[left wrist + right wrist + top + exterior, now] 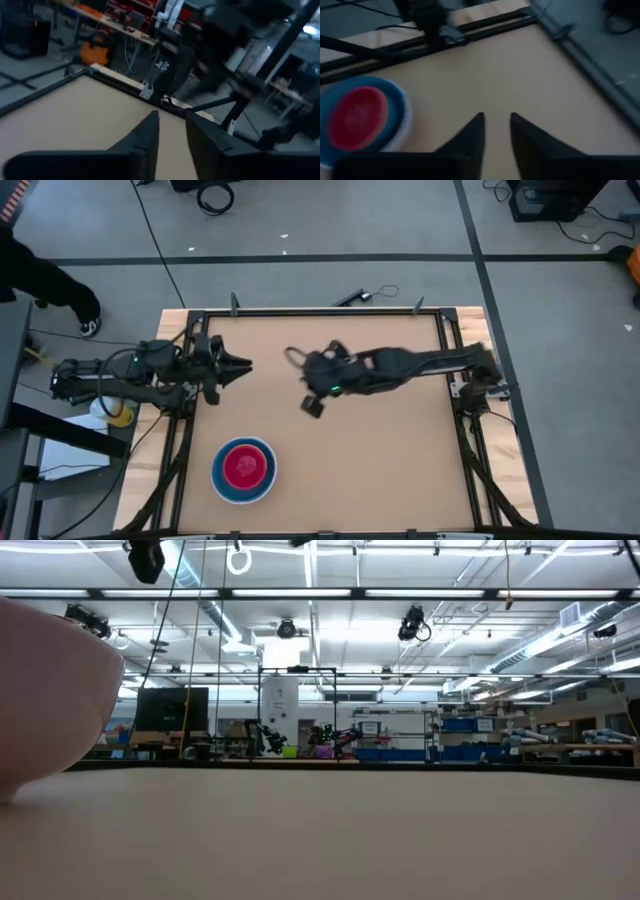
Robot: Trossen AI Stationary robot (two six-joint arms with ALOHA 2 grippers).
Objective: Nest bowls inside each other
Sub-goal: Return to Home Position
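The bowls (243,470) stand nested in one stack near the table's near-left corner: a red one innermost, a blue one around it, a white one outermost. The right wrist view shows the stack (360,117) too, and the low view shows the white bowl's wall (50,690) resting on the table. My left gripper (247,366) hovers at the table's left edge, pointing level toward the right, open and empty (173,120). My right gripper (313,406) hangs over the table's middle, slanting down toward the stack, open and empty (496,119).
A black metal frame (320,312) runs along the table's edges, with posts at the far corners. A yellow roll (120,416) sits off the table's left side. A person's shoe (89,326) shows on the floor at far left. Bare tabletop (380,460) lies right of the stack.
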